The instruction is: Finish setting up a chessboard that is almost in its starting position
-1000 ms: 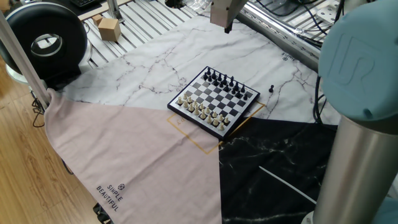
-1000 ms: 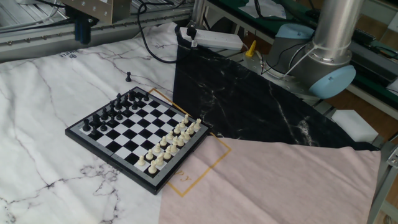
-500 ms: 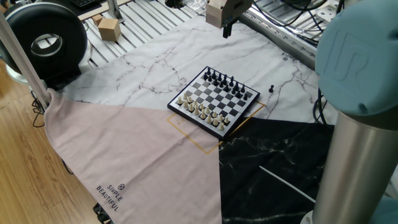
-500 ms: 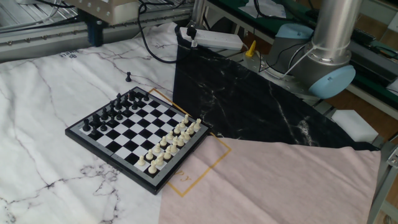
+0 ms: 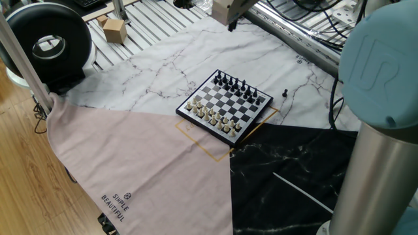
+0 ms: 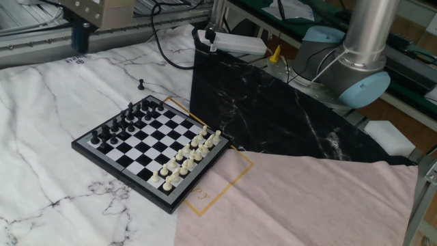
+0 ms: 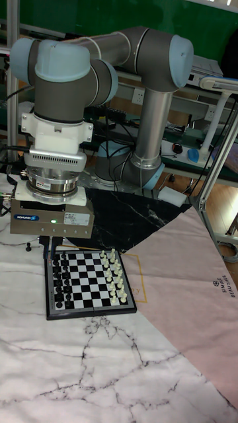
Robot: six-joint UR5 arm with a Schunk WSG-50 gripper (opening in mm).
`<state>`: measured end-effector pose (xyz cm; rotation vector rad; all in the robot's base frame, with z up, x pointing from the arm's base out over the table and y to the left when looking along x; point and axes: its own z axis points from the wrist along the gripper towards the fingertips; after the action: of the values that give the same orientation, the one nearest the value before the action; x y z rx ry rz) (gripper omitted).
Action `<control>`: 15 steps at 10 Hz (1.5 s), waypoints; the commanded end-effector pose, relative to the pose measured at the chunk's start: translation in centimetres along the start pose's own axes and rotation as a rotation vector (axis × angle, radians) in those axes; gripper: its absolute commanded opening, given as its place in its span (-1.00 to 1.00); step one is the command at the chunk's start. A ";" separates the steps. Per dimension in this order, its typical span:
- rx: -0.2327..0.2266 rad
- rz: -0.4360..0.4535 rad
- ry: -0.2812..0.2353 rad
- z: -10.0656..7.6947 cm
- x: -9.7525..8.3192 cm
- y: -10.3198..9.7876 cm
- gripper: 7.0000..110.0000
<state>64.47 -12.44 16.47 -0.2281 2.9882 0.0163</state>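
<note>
Nearest to the camera in one fixed view lies a pink cloth (image 5: 130,156) printed with small dark lettering, meeting a black marbled cloth (image 5: 287,176) and a white marbled cloth (image 5: 170,65). Just beyond the seam sits the chessboard (image 5: 225,106), a small chequered square with a thin black rim, resting mostly on the white marbled cloth and overlapping a thin orange square outline (image 5: 202,147). Cream pieces fill the 2 near rows; black pieces fill the 2 far rows. Beside the board's far right corner, apart from it, 1 lone black piece (image 5: 285,93) stands upright on the white marble; the other fixed view shows it off the board (image 6: 141,84).

Farther back, the gripper (image 5: 230,25) hangs high above the white marbled cloth, well apart from the board and from the lone piece. Its dark fingers (image 6: 80,38) point downward; nothing is seen between them, yet whether they are parted or closed cannot be told. In the tall fixed view the fingers show below the gripper body. At far left stand a black round device (image 5: 46,46) and a small cardboard box (image 5: 113,30).
</note>
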 end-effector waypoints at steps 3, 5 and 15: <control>-0.017 -0.056 -0.083 -0.3 -2.0 0.4 -1.00; -0.021 -0.067 -0.013 -0.2 -0.3 0.5 -1.00; -0.006 -0.014 0.113 4.7 9.9 -3.5 -1.00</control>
<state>57.36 -16.63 11.87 -0.2737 3.0929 0.0035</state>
